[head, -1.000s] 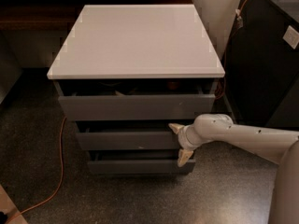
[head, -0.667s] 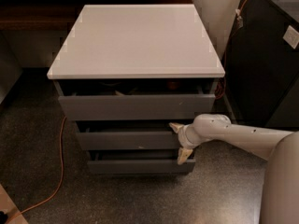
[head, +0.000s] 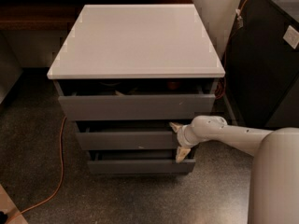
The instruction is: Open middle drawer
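Note:
A grey three-drawer cabinet with a white top stands in the middle of the camera view. The middle drawer has a flat grey front with a tiny pale speck at its lower edge, and it sits slightly out, with a dark gap above it. My gripper is at the right end of that front. One pale finger is above the front's top edge and the other is below its lower edge, so the jaws span the front. My white arm reaches in from the right.
The top drawer, with the tallest front, is partly out with things inside. The bottom drawer is slightly out. An orange cable runs over the speckled floor at left. A dark cabinet stands at right.

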`<state>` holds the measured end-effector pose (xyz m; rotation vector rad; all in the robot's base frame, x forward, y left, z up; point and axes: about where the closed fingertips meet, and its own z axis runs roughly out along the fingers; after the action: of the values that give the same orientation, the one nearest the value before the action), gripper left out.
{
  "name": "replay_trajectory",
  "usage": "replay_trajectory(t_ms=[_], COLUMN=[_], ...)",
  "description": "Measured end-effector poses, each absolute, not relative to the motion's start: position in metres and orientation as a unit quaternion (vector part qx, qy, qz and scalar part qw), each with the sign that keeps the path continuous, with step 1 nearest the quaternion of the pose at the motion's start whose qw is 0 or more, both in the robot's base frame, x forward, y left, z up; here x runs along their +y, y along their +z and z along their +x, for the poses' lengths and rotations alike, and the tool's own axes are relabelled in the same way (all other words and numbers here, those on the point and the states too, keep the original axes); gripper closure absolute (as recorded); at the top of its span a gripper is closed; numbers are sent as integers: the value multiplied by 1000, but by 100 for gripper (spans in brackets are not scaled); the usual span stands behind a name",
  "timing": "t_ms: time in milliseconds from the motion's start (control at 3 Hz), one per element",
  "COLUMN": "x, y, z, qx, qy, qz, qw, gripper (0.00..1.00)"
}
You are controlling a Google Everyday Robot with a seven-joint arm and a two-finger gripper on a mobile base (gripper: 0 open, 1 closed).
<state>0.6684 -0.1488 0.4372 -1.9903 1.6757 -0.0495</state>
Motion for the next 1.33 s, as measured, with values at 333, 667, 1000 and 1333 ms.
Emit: replay_trajectory(t_ms=[333, 667, 1000, 1333], x=[-146, -147, -151, -150], y=[428, 419, 417, 420], z=[679, 686, 687, 677], qx=[626, 633, 645, 652], qy=[-23, -26, -19, -14], qz=[-732, -730, -723, -718], qw=[266, 256, 246, 244], gripper=[0, 12, 43, 67])
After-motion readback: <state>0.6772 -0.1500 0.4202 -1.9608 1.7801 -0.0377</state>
